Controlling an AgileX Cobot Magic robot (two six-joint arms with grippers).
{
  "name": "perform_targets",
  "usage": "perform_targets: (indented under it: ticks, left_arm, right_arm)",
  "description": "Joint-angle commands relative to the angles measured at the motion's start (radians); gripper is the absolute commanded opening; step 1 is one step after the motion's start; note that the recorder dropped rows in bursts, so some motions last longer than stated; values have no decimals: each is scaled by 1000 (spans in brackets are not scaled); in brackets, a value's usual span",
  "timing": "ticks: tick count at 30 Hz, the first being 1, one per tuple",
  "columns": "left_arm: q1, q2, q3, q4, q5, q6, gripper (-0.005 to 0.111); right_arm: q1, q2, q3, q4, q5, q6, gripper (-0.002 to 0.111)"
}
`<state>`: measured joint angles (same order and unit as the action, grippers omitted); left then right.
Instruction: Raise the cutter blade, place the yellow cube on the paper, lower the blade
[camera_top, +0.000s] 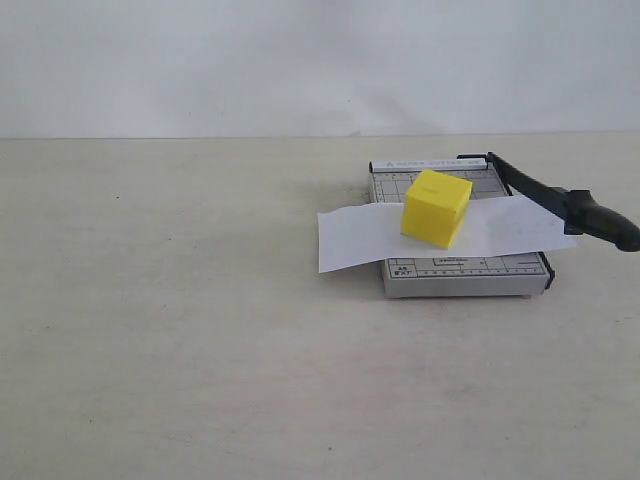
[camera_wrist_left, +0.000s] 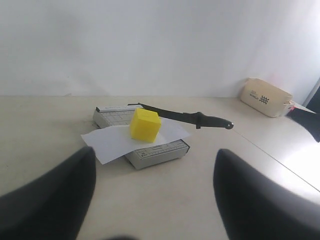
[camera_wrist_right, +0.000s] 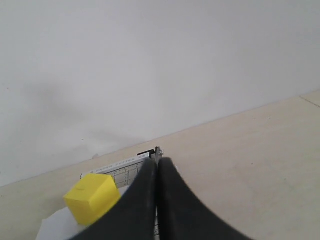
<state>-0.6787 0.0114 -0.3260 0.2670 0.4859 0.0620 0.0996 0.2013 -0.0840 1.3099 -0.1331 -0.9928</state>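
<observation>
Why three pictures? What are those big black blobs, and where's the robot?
The robot has two arms, each ending in a gripper, a pincer for picking things up. One picture comes from a camera off the arms; no arm shows there. The other two come from wrist cameras, so the black blobs are gripper fingers seen close up. The left gripper is open, the right gripper pinched shut; neither holds anything. On the table sits a grey paper trimmer with its black cutter blade along one side. White paper lies across it, and a yellow cube stands on the paper.
</observation>
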Motion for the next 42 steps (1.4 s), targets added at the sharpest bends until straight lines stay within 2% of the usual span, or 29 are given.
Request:
perform_targets:
  ticks: [1, 3, 5, 7, 9, 13, 17, 19, 21, 23, 24, 26, 33, 42]
  left_arm:
    - [-5, -4, 5, -9, 0, -10, 63]
    - [-5, -4, 5, -9, 0, -10, 63]
    - [-5, -4, 5, -9, 0, -10, 63]
    - [-5, -4, 5, -9, 0, -10, 63]
    - [-5, -4, 5, -9, 0, -10, 63]
    - [-5, -4, 5, -9, 0, -10, 63]
    - [-5, -4, 5, -9, 0, -10, 63]
    - [-5, -4, 5, -9, 0, -10, 63]
    - [-5, -4, 5, -9, 0, -10, 63]
    - [-5, -4, 5, -9, 0, -10, 63]
    - [-5, -4, 5, -9, 0, -10, 63]
    - [-5, -4, 5, -9, 0, -10, 63]
    - [-5, -4, 5, -9, 0, -10, 63]
    - [-5, -4, 5, -9, 0, -10, 63]
  right_arm:
    - [3, -5, 2, 0, 3, 15, 0]
    - [3, -3, 1, -44, 32, -22, 4]
    - [3, 9, -13, -68, 94, -60, 16]
    - [3, 45, -35, -68, 112, -94, 36]
    - [3, 164, -85, -68, 73, -116, 63]
    - [3, 532, -290, -68, 230, -172, 61]
    - [3, 840, -541, -95, 374, -120, 61]
    - [3, 912, -636, -272, 367, -4, 61]
    - [-1, 941, -713, -563, 384, 190, 61]
    - [-1, 961, -779, -958, 530, 573, 61]
    - [-1, 980, -823, -1166, 676, 792, 61]
    - [-1, 1019, -886, -1334, 880, 890, 61]
    - [-1, 1038, -919, -1212, 879, 822, 61]
    - [-1, 1143, -919, -1204, 866, 777, 61]
